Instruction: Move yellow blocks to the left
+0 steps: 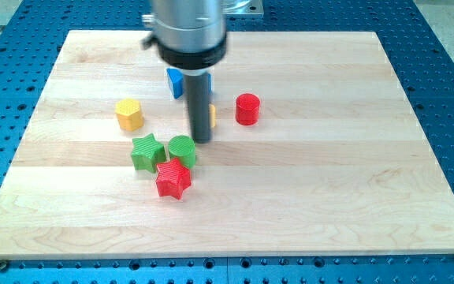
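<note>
Camera view: my tip (202, 140) touches the counter (329, 181) just right of the green cylinder (183, 150). One yellow block (213, 116) peeks from behind the rod; the yellow hexagon (129, 115) lies well left. No fingers exist, only the rod.

- Wooden board (353, 181): pale planks, filling most of the view, lying on a blue perforated table (448, 63).
- Blue block (175, 81): near the board's top centre, partly hidden, so its shape cannot be made out.
- Red cylinder (247, 109): upright, right of centre, standing apart from the other blocks.
- Green star (147, 152): left of centre, just beside the green cylinder.
- Green cylinder (183, 150): right of the green star, its lower edge meeting the red star.
- Red star (173, 179): nearest the view's bottom, tucked under the two green blocks and touching or nearly touching both.
</note>
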